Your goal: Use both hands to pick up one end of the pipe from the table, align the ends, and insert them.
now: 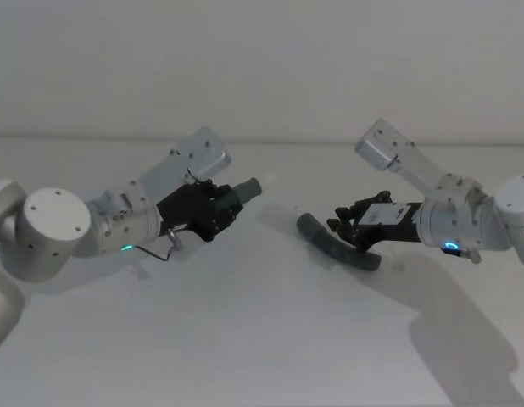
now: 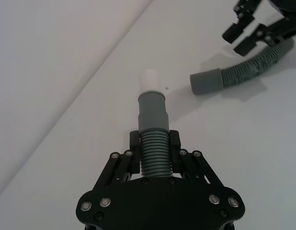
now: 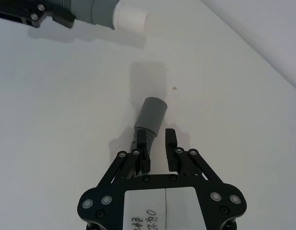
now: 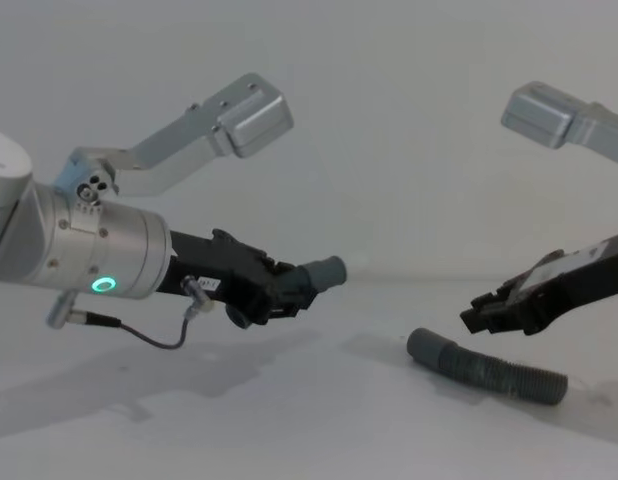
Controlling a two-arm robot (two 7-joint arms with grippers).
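Note:
My left gripper (image 1: pixel 220 206) is shut on the ribbed body of one pipe piece (image 2: pixel 153 148) and holds it off the table (image 1: pixel 245 348). Its grey cuff (image 2: pixel 152 110) with a white tip (image 2: pixel 150 81) points toward the right arm. The other pipe piece (image 1: pixel 334 246) lies on the table, with its smooth cuff (image 4: pixel 426 347) toward the left arm. My right gripper (image 4: pixel 484 310) hangs open just above that piece's ribbed part (image 3: pixel 138 139), and its fingers (image 3: pixel 170 143) do not touch it. The left gripper (image 4: pixel 289 290) is well above the surface.
The white table stretches wide on all sides. A pale wall (image 1: pixel 262 59) runs along its far edge. Each arm carries a grey camera bracket above its wrist (image 4: pixel 239 115).

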